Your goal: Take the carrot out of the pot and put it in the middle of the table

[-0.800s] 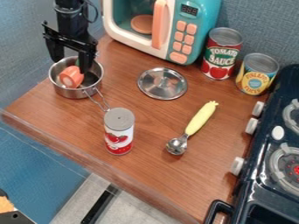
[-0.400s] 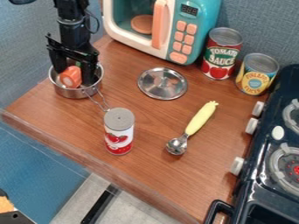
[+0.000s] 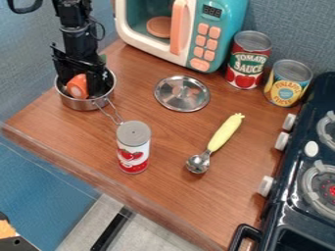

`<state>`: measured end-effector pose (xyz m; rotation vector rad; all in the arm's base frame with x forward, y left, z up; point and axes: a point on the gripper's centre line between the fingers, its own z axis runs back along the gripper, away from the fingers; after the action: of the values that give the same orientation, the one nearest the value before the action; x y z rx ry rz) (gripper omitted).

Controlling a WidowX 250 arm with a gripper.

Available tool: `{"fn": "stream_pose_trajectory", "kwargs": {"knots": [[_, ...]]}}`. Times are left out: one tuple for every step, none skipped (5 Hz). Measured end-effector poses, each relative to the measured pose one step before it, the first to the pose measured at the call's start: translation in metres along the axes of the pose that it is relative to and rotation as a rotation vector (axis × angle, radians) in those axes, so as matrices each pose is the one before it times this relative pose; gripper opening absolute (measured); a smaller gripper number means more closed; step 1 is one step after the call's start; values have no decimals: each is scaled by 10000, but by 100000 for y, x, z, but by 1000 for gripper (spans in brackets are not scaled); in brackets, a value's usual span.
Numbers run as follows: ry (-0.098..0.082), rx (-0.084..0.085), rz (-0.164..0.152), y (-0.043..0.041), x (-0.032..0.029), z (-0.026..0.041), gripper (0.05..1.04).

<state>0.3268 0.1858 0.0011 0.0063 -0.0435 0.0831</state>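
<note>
1. Above and inside the pot (image 3: pixel 82 104), at the upper left of the camera view, the jaws of the black gripper (image 3: pixel 83 90) stand parted, a rounded orange carrot (image 3: pixel 76 88) showing between them; whether they touch it cannot be told.
2. Smooth and blunt at its visible end, the carrot sits in the pot, a round, shallow vessel of shiny metal with a thin wire handle (image 3: pixel 112 112) angled over the wood-grained table (image 3: pixel 177 196).
3. Near the handle's tip, an upright cylindrical can (image 3: pixel 133 152) with a grey lid and a white-and-red label rises between the pot and the table's near edge.
4. Around the middle, a round, polished metal lid (image 3: pixel 180 100) lies flat near the pot, with a metal scoop (image 3: pixel 198 163) and its smooth yellow handle (image 3: pixel 225 132) farther across.
5. Along the back stand a teal-and-cream toy microwave (image 3: pixel 224 29), a red can (image 3: pixel 246 63) and a yellow-and-blue can (image 3: pixel 288 84); a dark toy stove (image 3: pixel 307 125) borders the right.
6. From the top edge, the black arm (image 3: pixel 78 30) drops nearly upright, its gripper pointing down.
</note>
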Motion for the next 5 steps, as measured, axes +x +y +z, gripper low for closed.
{"fn": "stream_pose_trajectory", "kwargs": {"knots": [[83,175,18,322,-53,-450,750],[-230,15,-100,-324,-111,-29,748],[53,-206,-13,-675,-938,492,748],[-528,210,169,-430,-231,3835,748],[-674,103,-415,-2508,601,4449,748]]}}
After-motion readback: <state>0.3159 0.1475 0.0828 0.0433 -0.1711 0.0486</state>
